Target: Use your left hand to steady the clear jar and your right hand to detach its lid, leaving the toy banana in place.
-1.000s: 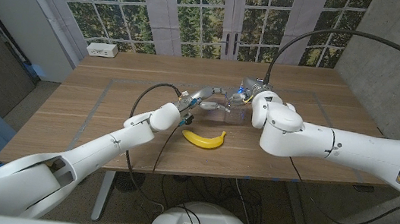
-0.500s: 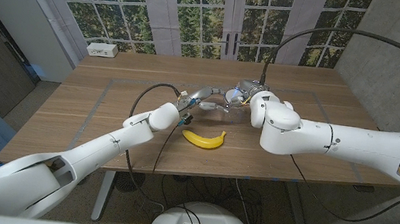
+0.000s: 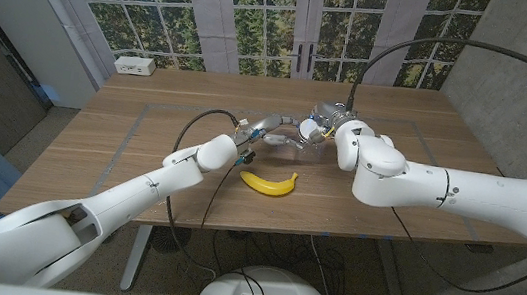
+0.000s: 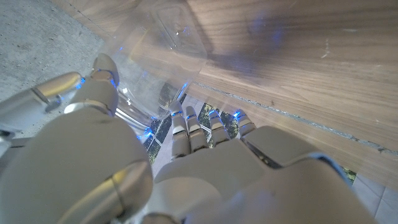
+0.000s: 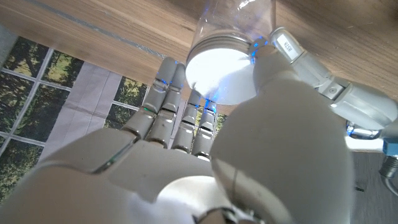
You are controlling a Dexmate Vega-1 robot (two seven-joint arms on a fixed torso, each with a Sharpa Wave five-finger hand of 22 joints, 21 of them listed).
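Head view: my left hand (image 3: 267,133) wraps the clear jar (image 3: 297,138) at twelve o'clock from the toy banana (image 3: 269,182) on the tabletop (image 3: 143,143); my right hand (image 3: 330,136) clasps its lid (image 5: 219,74). The jar looks roughly upright, its long axis running up-down, lid at the top. Weak bracing could spin the whole jar.

place: office or meeting room | cues: long wooden table (image 3: 143,143); tall paned windows (image 3: 259,16); concrete wall (image 3: 524,79)
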